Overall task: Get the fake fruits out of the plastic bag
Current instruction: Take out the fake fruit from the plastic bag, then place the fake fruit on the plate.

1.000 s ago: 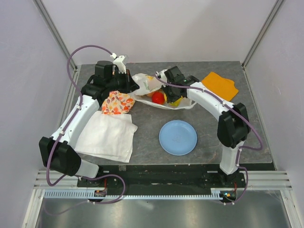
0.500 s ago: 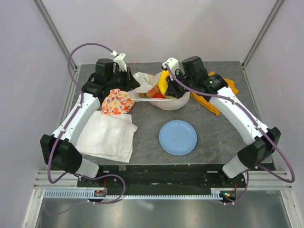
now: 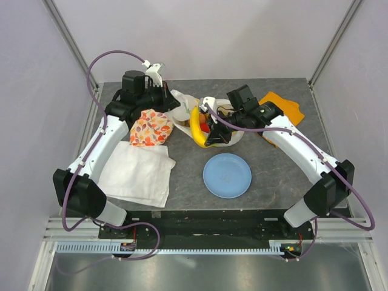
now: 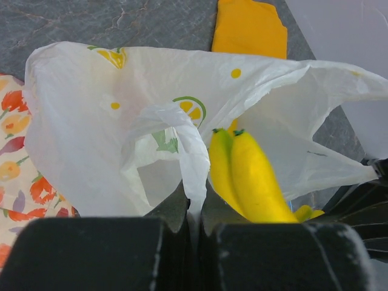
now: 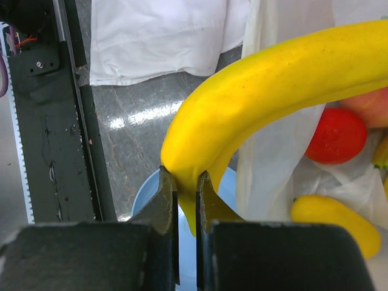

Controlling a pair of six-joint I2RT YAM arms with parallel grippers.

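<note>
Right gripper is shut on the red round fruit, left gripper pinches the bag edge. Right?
No: the right gripper is shut on the banana, not the red fruit, which lies in the plastic bag, as the right wrist view shows. The left gripper does pinch the bag edge.

Lab robot cell: alu frame (image 3: 68, 36), white panels (image 3: 200, 36), grey bench (image 3: 273, 182).

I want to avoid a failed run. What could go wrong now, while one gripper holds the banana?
The right gripper pinches the banana only at its narrow tip, so it may slip or swing.
The left gripper holds just a thin fold of the plastic bag; the film could pull free.
</note>
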